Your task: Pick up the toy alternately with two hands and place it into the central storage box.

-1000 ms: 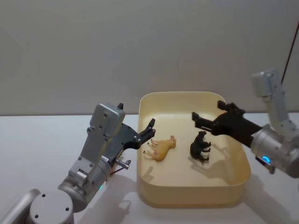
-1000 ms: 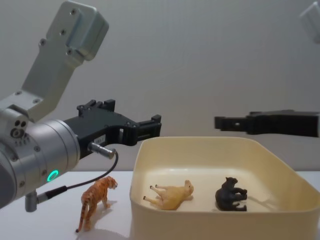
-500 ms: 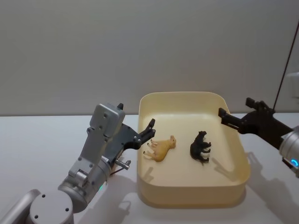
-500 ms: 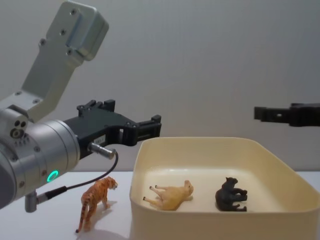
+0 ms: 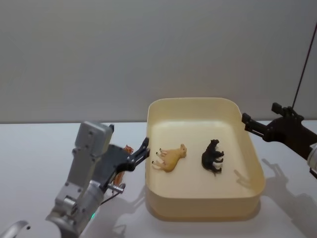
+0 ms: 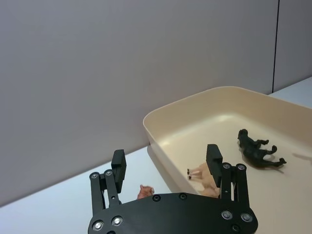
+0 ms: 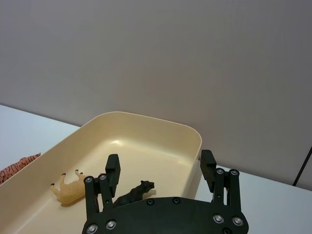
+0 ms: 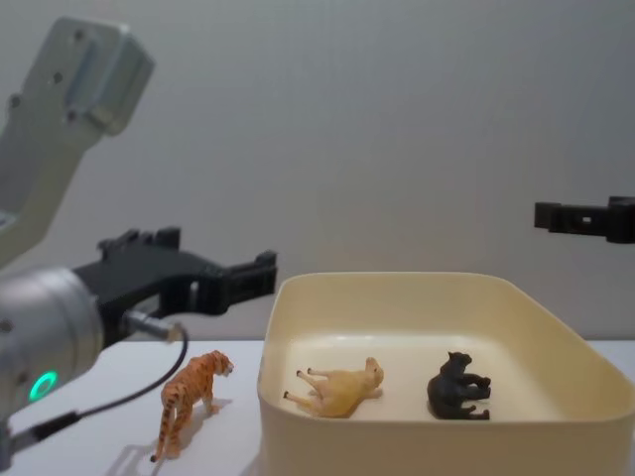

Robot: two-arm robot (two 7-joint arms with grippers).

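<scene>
The tiger toy (image 8: 190, 402) stands upright on the white surface (image 5: 39, 148), just outside the left wall of the cream storage box (image 8: 397, 446), on the side toward the surface's left edge. I have the left claw (image 8: 260, 276) hanging above it and clear of it. The fingers are spread and hold nothing, with their tips near the box's left rim. From the left wrist view I can see the tiger's head just past the palm, between the two fingers (image 6: 118, 157).

The right claw (image 5: 260, 112) hangs raised beyond the box's right wall, toward the surface's right edge, also released and empty. Inside the box, a tan animal (image 5: 171, 157) and a black animal (image 5: 212, 156) lie on their sides on the floor, near each other but apart.
</scene>
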